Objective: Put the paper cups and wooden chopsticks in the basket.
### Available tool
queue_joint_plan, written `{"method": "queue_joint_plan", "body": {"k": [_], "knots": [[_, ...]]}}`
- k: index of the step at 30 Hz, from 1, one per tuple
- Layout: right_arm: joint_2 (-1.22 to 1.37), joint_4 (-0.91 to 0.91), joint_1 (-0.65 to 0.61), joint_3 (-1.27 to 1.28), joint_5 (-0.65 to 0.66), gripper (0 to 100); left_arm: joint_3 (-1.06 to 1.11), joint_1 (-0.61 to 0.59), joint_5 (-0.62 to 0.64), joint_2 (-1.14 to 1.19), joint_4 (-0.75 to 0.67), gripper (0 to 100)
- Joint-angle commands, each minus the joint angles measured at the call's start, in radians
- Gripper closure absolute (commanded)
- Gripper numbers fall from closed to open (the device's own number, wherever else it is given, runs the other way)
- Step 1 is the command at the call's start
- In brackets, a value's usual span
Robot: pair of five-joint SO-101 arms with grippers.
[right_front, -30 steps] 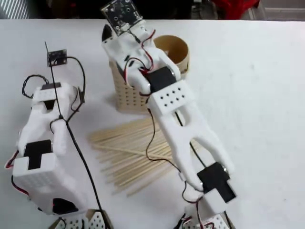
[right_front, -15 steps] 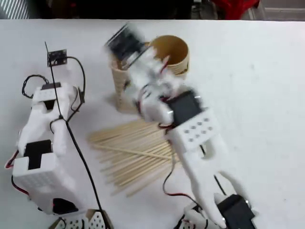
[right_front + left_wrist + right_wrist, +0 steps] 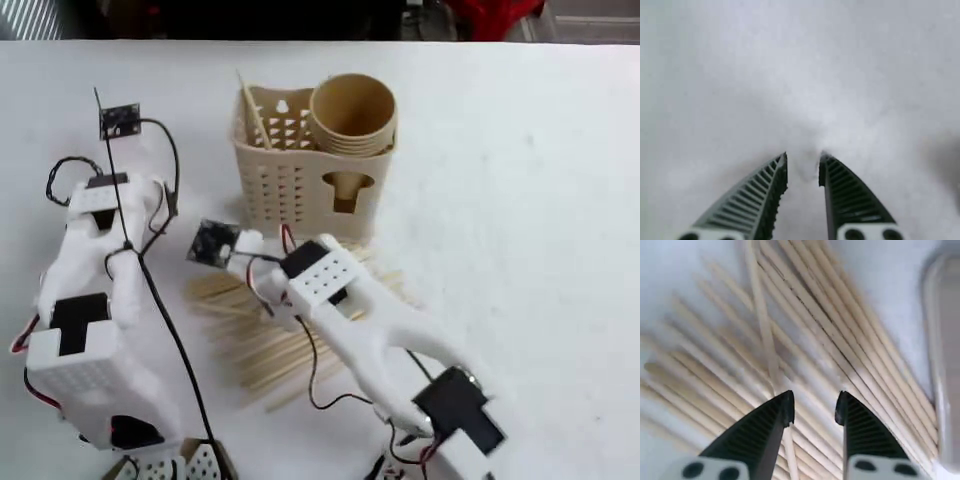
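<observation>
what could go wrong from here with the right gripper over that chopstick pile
The right gripper is open over the chopsticks, which lie crossed and overlapping. Closing here may catch several at once, or pinch one off-centre so it tilts and slips.
The pile lies close to the basket, so a long stick held at one end might hit its wall on the way in.
The paper cups fill one side of the basket, leaving less room for sticks.

Stacked paper cups (image 3: 352, 110) in basket (image 3: 285, 192), chopsticks (image 3: 250, 345) on table (image 3: 520, 200) before basket
</observation>
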Motion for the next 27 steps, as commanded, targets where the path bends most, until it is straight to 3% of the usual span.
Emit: {"method": "queue_joint_plan", "body": {"k": [1,13,21,27], "knots": [[0.022,-0.059,-0.004,0.009,0.011,85.0,-0.015,0.012,-0.009,-0.002,-0.02,88],[0.124,-0.074,-0.001,0.005,0.011,85.0,-0.015,0.012,-0.009,-0.002,-0.02,88],[-0.114,0.013,0.035,0.051,0.009,84.8,-0.015,0.013,-0.009,-0.002,-0.02,88],[-0.259,-0.056,-0.025,0.199,0.003,84.8,-0.015,0.013,-0.009,-0.002,-0.02,88]]}}
